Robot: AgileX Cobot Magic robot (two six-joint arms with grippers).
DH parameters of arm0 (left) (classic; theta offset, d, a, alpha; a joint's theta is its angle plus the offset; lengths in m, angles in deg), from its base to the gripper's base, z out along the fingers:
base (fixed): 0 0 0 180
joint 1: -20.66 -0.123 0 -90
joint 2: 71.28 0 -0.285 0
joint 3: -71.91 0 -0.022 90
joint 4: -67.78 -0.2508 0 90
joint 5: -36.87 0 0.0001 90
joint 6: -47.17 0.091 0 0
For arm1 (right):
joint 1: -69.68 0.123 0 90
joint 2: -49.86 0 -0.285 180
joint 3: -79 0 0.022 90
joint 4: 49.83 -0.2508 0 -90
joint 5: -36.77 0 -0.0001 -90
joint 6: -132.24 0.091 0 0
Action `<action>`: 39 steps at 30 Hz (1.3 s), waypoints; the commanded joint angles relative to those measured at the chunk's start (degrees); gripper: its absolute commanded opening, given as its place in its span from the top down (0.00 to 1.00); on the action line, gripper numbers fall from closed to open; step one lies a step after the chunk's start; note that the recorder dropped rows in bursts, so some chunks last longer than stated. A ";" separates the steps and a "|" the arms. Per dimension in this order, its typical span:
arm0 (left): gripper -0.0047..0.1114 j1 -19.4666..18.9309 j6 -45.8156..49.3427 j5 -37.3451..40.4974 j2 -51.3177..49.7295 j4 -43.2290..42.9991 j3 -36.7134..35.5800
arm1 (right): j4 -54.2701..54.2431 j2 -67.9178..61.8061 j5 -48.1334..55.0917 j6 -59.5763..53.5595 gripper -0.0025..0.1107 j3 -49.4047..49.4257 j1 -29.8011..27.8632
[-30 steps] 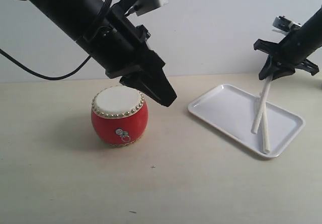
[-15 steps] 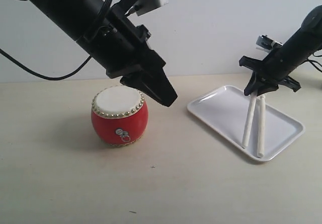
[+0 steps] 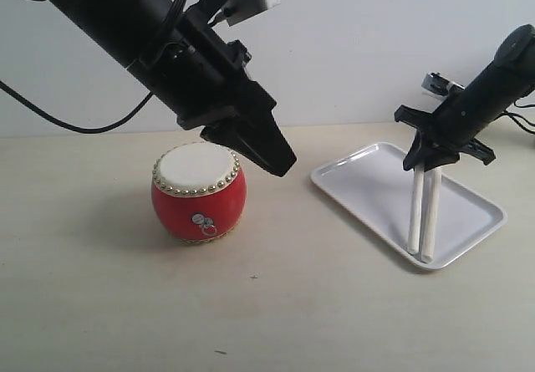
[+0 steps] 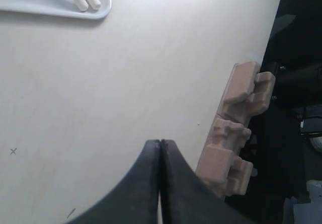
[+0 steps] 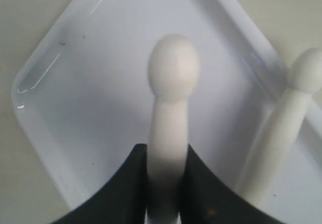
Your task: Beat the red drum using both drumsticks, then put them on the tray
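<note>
Pale tabletop (image 3: pixel 100 305): left gripper (image 3: pixel 282 166) hung shut, empty, above the red drum (image 3: pixel 199 201); right gripper (image 3: pixel 428 161) clasped one drumstick (image 5: pixel 171 83) upright on the tray (image 3: pixel 359 180), second drumstick (image 5: pixel 287 118) top hidden.

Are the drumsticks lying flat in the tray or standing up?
One is held up, the other lies flat. Only one drumstick rises from the tray, bottom end on it, top at the right gripper, sitting between its jaws.

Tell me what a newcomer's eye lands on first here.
The red drum sits bright on the pale table, with the shut left gripper hanging near its upper right. Further right, the right gripper holds one drumstick upright, its lower end on the white tray, with the second drumstick lying close beside it.
</note>
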 commanded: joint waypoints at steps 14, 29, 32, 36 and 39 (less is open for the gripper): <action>0.96 -0.06 0.25 -0.07 0.10 0.90 0.40 | 0.97 0.21 -2.96 -0.61 0.70 -0.28 -0.07; 0.96 -6.23 -2.41 -3.75 1.59 -0.28 -2.62 | 8.22 37.19 -14.34 -1.02 0.98 30.16 -0.29; 0.96 -8.02 -2.81 -6.52 5.04 -0.28 -7.17 | 7.55 48.33 -24.31 -2.61 0.98 43.47 -0.29; 0.96 -8.66 -2.81 -15.82 12.01 -0.01 -15.15 | 7.71 63.85 -33.37 -4.76 0.98 59.10 0.03; 0.96 -8.66 -2.95 -25.66 19.36 0.74 -23.45 | 7.48 75.10 -37.67 -5.11 0.98 70.48 0.03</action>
